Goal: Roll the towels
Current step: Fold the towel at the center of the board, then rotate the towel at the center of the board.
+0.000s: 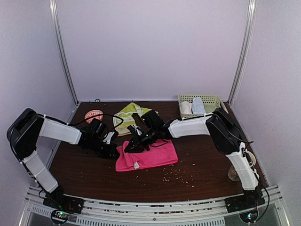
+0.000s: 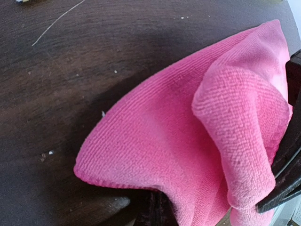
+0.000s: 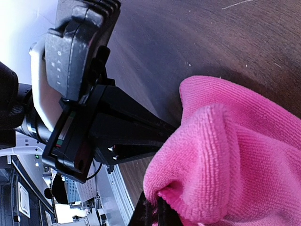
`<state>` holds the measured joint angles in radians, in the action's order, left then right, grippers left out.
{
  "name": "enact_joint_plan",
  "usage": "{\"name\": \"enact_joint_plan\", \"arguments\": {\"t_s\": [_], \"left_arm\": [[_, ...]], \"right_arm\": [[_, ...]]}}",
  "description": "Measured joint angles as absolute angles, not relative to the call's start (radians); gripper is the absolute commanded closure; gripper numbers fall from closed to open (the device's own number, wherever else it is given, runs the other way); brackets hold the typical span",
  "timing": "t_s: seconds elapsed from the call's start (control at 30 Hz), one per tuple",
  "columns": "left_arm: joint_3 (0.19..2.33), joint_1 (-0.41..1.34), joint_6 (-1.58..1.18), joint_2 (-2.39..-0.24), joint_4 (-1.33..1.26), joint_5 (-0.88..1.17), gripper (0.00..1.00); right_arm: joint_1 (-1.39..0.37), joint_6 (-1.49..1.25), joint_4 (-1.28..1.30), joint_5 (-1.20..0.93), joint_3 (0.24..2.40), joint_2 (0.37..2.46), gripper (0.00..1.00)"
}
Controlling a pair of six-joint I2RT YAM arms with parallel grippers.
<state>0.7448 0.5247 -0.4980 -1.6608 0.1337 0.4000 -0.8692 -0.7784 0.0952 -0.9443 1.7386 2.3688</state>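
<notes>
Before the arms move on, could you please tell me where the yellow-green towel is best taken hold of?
I would pinch the far corner of the yellow-green towel from above. It lies flat and that corner is bare, whereas the right arm covers its near right part.

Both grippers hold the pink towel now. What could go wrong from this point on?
1. The left gripper and right gripper are shut on one end of the pink towel, very close together; they might collide while rolling.
2. Each pinches only a small fold of the edge, so it could slip out.
3. The yellow-green cloth lies close behind them and might get dragged.
</notes>
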Motion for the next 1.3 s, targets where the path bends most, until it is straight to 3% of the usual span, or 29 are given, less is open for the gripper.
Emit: {"name": "enact_joint_plan", "arguments": {"t_s": [0.23, 0.33, 0.53, 0.77, 0.8, 0.83, 0.87, 0.9, 1.0, 1.17, 1.3], "left_arm": [[0.741, 0.525, -0.503, -1.643, 0.160, 0.373, 1.00], [0.737, 0.525, -0.513, -1.607, 0.200, 0.323, 1.00], [0.743, 0.525, -0.538, -1.418, 0.280, 0.191, 0.87], [0.809, 0.525, -0.537, -1.393, 0.287, 0.196, 0.88], [0.816, 0.529, -0.534, -1.407, 0.284, 0.215, 0.88], [0.828, 0.537, -0.530, -1.430, 0.283, 0.239, 0.88], [0.834, 0.545, -0.526, -1.446, 0.280, 0.255, 0.88], [0.844, 0.556, -0.522, -1.464, 0.279, 0.275, 0.88], [0.879, 0.594, -0.510, -1.523, 0.262, 0.347, 0.90], [0.908, 0.624, -0.498, -1.610, 0.232, 0.422, 0.95], [0.904, 0.625, -0.493, -1.636, 0.234, 0.446, 0.96]], "right_arm": [[-0.879, -0.802, 0.060, -0.984, 1.775, 2.400, 0.61], [-0.887, -0.777, 0.064, -1.013, 1.800, 2.402, 0.52], [-0.880, -0.659, 0.147, -1.044, 1.811, 2.361, 0.50], [-0.801, -0.328, 0.422, -0.871, 1.810, 2.199, 0.47], [-0.784, -0.269, 0.457, -0.815, 1.810, 2.162, 0.34], [-0.766, -0.221, 0.481, -0.757, 1.809, 2.124, 0.12], [-0.747, -0.178, 0.490, -0.703, 1.802, 2.082, 0.02], [-0.723, -0.142, 0.479, -0.649, 1.779, 2.028, 0.00], [-0.635, -0.091, 0.421, -0.602, 1.697, 1.903, 0.03], [-0.520, 0.005, 0.430, -0.633, 1.703, 1.966, 0.54], [-0.552, 0.054, 0.493, -0.663, 1.674, 2.093, 0.63]]}}
